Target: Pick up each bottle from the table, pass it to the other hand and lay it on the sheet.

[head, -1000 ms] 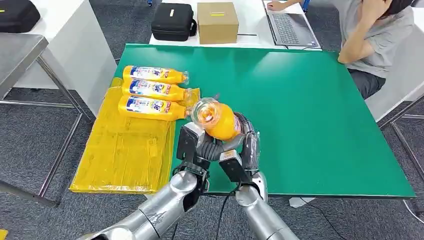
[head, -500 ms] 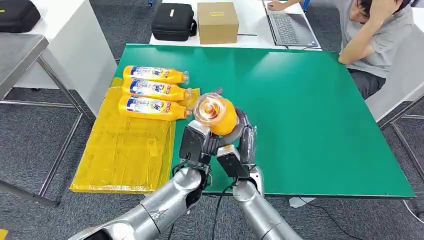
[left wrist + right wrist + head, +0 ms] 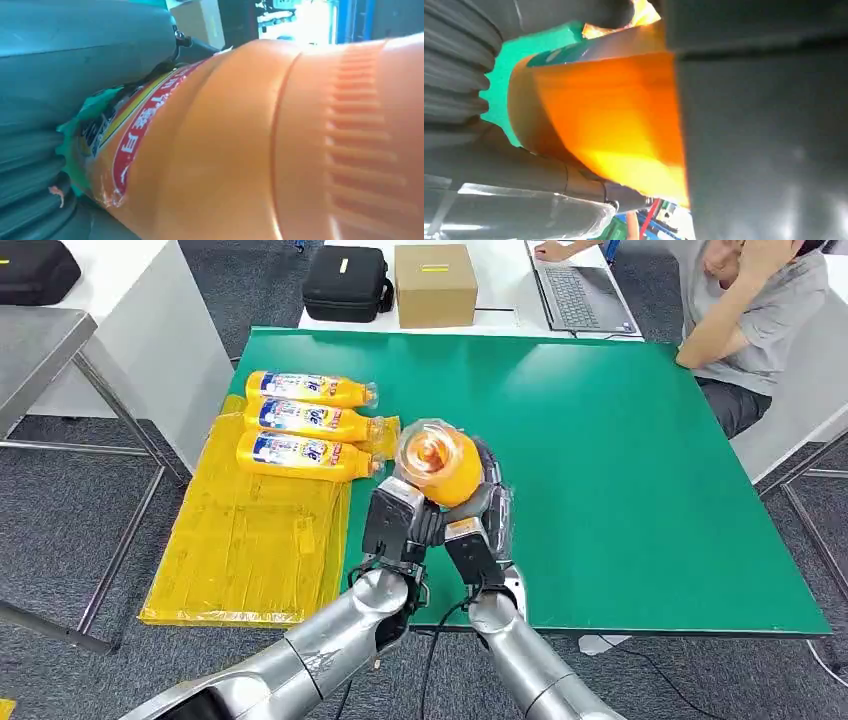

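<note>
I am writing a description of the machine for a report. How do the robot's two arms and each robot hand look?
Both arms are silver, rounded metal tubes. The left robot hand and right robot hand are dark grey and blocky, with black fingers. Thin black cables hang at the wrists. Up close, ribbed grey covers show.

bottle (image 3: 440, 466) | shifted slightly right and away | both hands moved with it

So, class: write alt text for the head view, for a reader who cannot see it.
Both dark grey robot hands, left hand and right hand, grip one orange plastic bottle above the green table. Three more orange bottles lie on a yellow plastic sheet.
</note>
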`<control>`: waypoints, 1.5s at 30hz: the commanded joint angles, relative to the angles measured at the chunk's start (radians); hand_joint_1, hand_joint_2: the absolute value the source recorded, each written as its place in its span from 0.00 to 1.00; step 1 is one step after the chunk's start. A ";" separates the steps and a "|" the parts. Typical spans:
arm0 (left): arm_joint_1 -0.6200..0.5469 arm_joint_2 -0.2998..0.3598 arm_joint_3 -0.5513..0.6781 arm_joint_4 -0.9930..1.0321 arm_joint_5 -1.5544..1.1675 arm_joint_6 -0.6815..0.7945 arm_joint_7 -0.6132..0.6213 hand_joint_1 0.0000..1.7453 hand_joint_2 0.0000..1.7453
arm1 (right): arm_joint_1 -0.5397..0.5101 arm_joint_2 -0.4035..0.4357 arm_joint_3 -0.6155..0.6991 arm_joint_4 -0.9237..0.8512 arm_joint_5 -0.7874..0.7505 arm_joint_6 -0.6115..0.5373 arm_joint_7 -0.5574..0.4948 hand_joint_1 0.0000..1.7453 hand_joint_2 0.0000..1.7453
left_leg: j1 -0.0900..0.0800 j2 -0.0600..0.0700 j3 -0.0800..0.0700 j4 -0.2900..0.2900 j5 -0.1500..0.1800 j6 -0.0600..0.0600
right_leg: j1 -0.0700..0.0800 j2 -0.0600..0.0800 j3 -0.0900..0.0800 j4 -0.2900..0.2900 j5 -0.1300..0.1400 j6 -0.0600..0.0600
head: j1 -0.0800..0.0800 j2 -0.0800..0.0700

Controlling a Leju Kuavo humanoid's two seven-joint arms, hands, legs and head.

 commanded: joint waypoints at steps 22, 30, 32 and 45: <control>-0.045 0.027 0.173 0.138 -0.180 0.050 0.000 1.00 1.00 | 0.108 -0.009 0.046 0.023 -0.008 -0.033 0.000 0.00 1.00 | -0.001 0.001 0.007 -0.001 -0.002 -0.002 | -0.001 -0.001 0.006 0.001 -0.003 -0.002 | 0.000 0.000; -0.027 0.065 0.245 0.131 -0.284 0.090 0.000 1.00 1.00 | 0.125 -0.015 0.009 0.044 -0.020 -0.034 0.000 0.00 1.00 | -0.001 0.002 0.005 -0.001 -0.001 -0.001 | -0.001 0.001 0.003 0.001 -0.002 -0.001 | 0.000 0.000; -0.029 0.079 0.240 0.132 -0.322 0.128 0.000 1.00 1.00 | 0.130 -0.017 0.004 0.041 -0.015 -0.035 0.000 0.00 1.00 | -0.001 0.002 0.003 -0.001 -0.001 -0.001 | -0.001 0.001 0.002 0.000 -0.001 -0.001 | 0.000 0.000; 0.041 0.060 0.965 0.157 -1.541 0.182 0.056 1.00 1.00 | 0.153 -0.022 -0.034 0.043 -0.013 -0.033 0.000 0.00 1.00 | -0.001 0.005 0.005 -0.001 -0.002 -0.002 | -0.001 0.003 0.002 0.002 -0.002 -0.001 | 0.000 0.000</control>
